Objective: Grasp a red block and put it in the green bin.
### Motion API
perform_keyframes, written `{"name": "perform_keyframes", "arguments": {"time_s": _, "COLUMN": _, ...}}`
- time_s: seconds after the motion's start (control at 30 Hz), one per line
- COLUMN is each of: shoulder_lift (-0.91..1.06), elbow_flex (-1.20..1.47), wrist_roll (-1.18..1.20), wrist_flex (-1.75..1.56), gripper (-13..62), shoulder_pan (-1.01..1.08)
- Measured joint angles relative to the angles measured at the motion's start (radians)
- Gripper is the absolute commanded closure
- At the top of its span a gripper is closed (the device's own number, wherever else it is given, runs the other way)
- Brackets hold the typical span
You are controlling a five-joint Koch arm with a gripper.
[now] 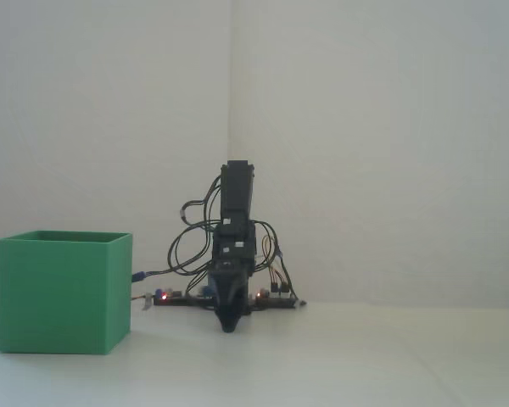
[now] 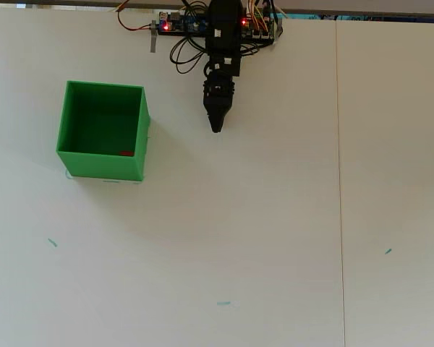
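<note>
The green bin (image 2: pixel 71 156) stands on the left of the white table in the overhead view, and low at the left in the fixed view (image 1: pixel 64 292). A sliver of the red block (image 2: pixel 126 152) shows inside the bin, against its near wall; the fixed view hides it. My black gripper (image 2: pixel 216 129) hangs to the right of the bin, tip pointing down close to the table (image 1: pixel 228 327). Its jaws come to a single point with nothing between them.
The arm's base with a circuit board and loose wires (image 2: pixel 195 25) sits at the table's far edge. A seam (image 2: pixel 339 181) runs down the table on the right. Small teal marks (image 2: pixel 223 303) dot the near surface.
</note>
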Motion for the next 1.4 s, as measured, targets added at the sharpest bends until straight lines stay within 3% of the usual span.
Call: {"name": "perform_keyframes", "arguments": {"time_s": 1.4, "shoulder_lift": 0.0, "elbow_flex": 0.032, "wrist_roll": 0.0, "wrist_flex": -0.014, "gripper": 15.6, "shoulder_pan": 0.011}}
